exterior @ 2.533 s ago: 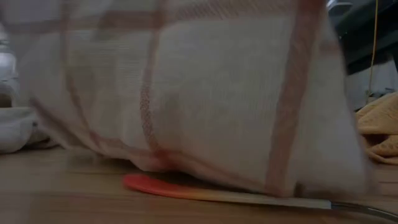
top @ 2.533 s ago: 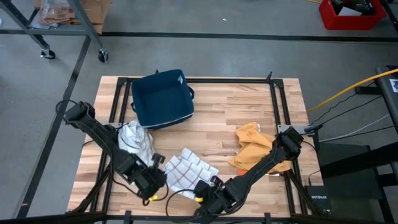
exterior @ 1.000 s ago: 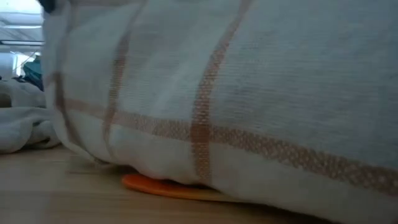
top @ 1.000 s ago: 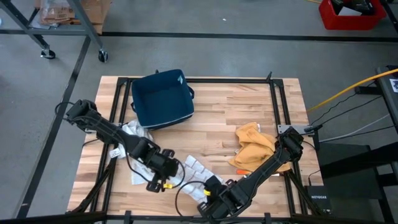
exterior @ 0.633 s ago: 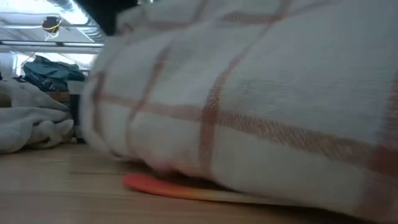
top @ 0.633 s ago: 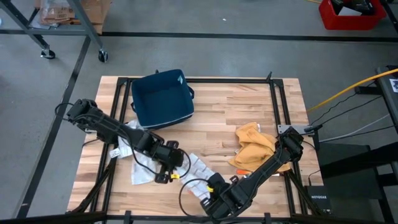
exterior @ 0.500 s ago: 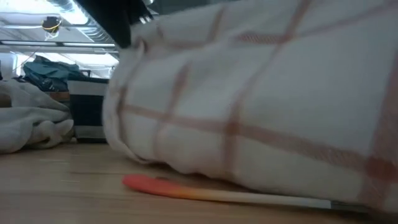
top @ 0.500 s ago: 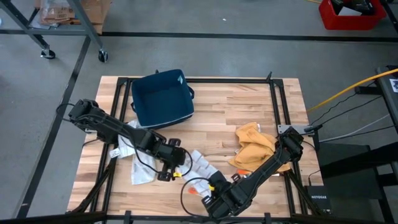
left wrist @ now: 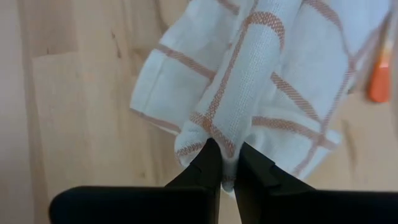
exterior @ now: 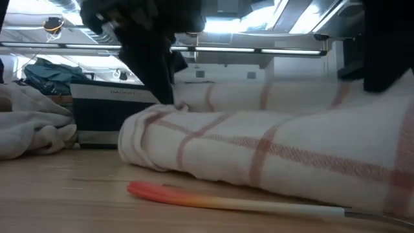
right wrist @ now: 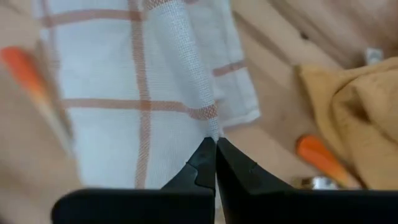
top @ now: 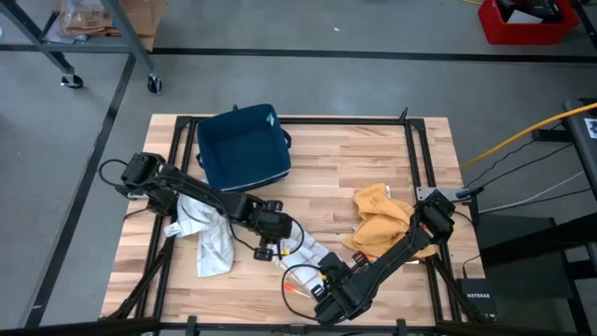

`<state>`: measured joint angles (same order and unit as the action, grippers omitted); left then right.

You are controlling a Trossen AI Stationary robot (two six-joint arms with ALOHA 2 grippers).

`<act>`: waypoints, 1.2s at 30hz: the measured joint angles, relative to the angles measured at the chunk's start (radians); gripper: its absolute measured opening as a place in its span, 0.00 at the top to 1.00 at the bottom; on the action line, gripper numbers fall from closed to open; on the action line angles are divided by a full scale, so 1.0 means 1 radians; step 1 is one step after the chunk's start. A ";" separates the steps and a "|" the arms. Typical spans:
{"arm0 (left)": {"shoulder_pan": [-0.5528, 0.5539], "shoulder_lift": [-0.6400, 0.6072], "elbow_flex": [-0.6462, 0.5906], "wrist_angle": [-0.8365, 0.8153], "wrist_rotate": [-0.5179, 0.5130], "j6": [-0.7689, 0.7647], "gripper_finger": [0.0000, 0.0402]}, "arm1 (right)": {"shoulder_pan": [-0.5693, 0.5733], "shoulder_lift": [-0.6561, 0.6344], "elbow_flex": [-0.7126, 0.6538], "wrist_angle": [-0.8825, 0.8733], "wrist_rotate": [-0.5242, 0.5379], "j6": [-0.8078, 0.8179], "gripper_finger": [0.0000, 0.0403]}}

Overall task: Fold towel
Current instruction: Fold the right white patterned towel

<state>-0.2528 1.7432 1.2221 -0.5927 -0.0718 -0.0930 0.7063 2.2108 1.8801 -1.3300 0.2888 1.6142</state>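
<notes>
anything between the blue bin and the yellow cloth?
High view: only bare wood lies between the blue bin and the yellow cloth. The checked towel sits nearer the front edge, off that line.

The table is pale wooden planks with a black metal frame along its edges. Around it lies a grey concrete floor, crossed by a dark line. A metal cart on castors stands at the far left, with cardboard boxes behind it. A red bin sits at the far right corner, and a yellow cable runs across the floor. In the low view, strip lights shine on the ceiling.
</notes>
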 joint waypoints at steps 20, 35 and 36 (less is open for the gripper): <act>0.088 0.035 -0.022 0.003 -0.229 0.038 0.62 | -0.055 0.000 -0.076 0.022 0.005 0.000 0.47; 0.038 0.033 0.164 -0.215 -0.227 0.048 0.66 | -0.059 -0.003 0.047 0.087 0.014 -0.050 0.53; 0.028 0.033 0.183 -0.244 -0.227 0.048 0.67 | -0.059 -0.005 0.049 0.103 0.015 -0.055 0.53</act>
<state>-0.2246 1.7760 1.4046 -0.8365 -0.2990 -0.0451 0.6476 2.2055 1.9290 -1.2268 0.3038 1.5591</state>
